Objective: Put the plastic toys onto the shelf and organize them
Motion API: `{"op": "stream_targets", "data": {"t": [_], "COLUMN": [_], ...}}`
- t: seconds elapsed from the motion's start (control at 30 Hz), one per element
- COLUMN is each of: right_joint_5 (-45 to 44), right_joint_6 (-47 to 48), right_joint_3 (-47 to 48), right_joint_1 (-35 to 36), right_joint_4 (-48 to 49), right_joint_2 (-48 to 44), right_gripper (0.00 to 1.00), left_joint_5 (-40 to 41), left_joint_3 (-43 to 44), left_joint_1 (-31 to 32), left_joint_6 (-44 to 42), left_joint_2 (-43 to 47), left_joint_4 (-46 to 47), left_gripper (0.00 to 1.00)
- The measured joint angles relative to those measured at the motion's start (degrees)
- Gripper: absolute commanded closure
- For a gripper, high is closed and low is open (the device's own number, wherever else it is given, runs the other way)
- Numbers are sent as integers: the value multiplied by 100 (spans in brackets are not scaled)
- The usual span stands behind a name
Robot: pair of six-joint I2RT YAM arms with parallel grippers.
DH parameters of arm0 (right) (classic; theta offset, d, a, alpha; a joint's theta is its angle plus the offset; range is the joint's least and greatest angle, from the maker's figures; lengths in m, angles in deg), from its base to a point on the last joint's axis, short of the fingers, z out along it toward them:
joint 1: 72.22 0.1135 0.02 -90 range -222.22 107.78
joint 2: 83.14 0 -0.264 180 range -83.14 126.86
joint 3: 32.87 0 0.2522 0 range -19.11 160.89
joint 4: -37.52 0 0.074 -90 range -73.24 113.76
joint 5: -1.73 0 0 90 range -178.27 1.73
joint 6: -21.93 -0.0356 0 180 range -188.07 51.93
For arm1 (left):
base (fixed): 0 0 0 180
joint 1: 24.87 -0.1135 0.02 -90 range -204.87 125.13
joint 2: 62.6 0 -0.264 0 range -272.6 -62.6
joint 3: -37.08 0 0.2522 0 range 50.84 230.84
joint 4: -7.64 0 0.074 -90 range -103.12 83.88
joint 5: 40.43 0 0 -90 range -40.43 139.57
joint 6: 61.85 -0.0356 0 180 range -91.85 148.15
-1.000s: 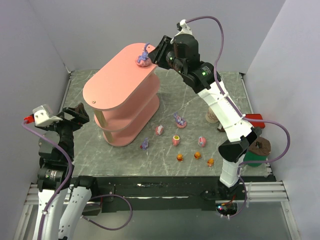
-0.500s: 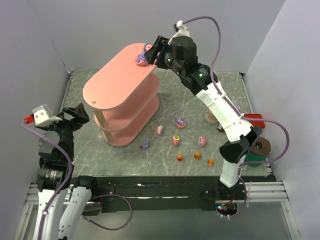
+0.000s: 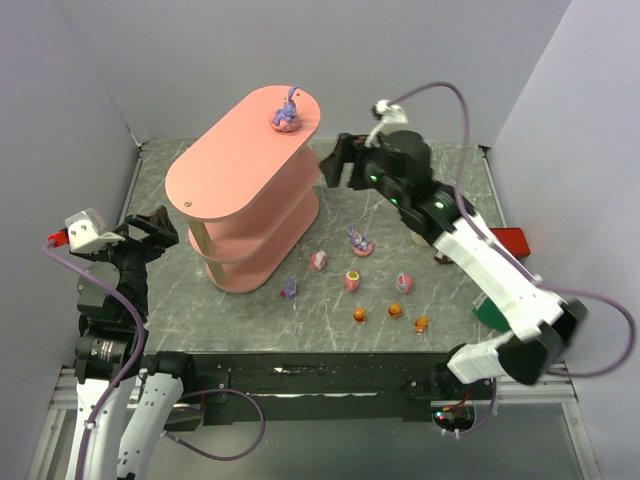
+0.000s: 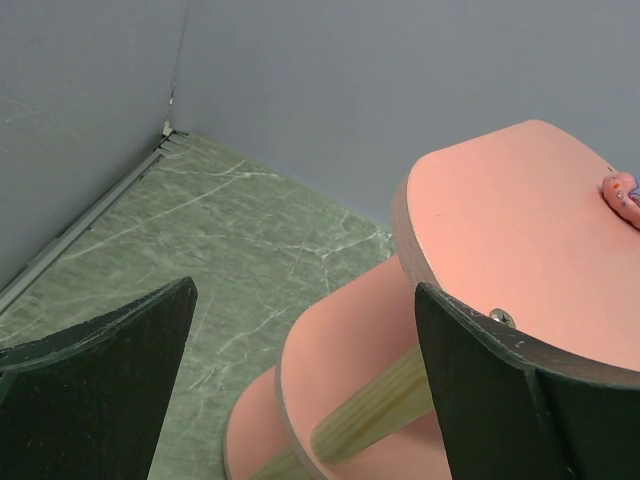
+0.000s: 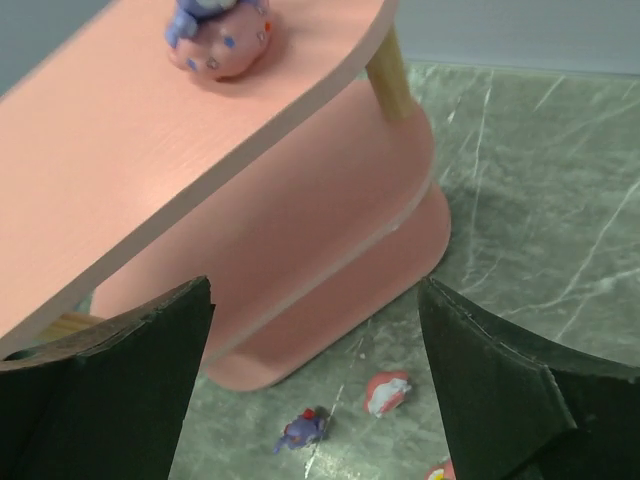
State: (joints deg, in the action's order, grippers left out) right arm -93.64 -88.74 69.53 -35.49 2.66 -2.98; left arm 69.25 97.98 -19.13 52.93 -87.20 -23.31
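Mostly bare top of shelf (image 3: 230, 170), one bunny (image 3: 286, 114) at far end

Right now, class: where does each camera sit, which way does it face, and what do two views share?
Top external: high behind the robot, overlooking table, shelf, left gripper, right gripper.
Left wrist: by the left gripper, facing shelf and far wall; own fingers show.
Right wrist: beside the shelf, facing its top board; own fingers show.
Top and right wrist share the purple bunny.

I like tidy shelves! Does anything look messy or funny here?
Only one purple bunny toy on a pink base stands on the salmon-pink three-tier shelf, near the top board's far end. The other little plastic toys lie scattered on the green marbled table. Nothing looks broken or spilled.
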Motion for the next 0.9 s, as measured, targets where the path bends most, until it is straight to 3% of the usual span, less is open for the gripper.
{"op": "stream_targets", "data": {"t": [0.13,0.3,0.6,0.9], "right_joint_5": [24,129,960,1451], "right_joint_6": [98,216,179,-133], "right_joint_3": [-542,-793,-2769,-3373], "right_joint_1": [-127,-175,-173,-173], "right_joint_4": [57,-61,-251,57], "right_joint_2": [-839,-1147,-1432,-1493], "right_gripper": [4,4,7,6], "left_joint_5": [-31,-72,-715,-2918], "left_joint_3": [0,0,0,662], "left_joint_1": [0,-4,-4,-4], "left_joint_6": [0,0,127,59], "left_joint_2": [-7,-26,190,68], "left_joint_4": [-2,-26,-72,-623], "left_gripper": [4,4,3,3]}}
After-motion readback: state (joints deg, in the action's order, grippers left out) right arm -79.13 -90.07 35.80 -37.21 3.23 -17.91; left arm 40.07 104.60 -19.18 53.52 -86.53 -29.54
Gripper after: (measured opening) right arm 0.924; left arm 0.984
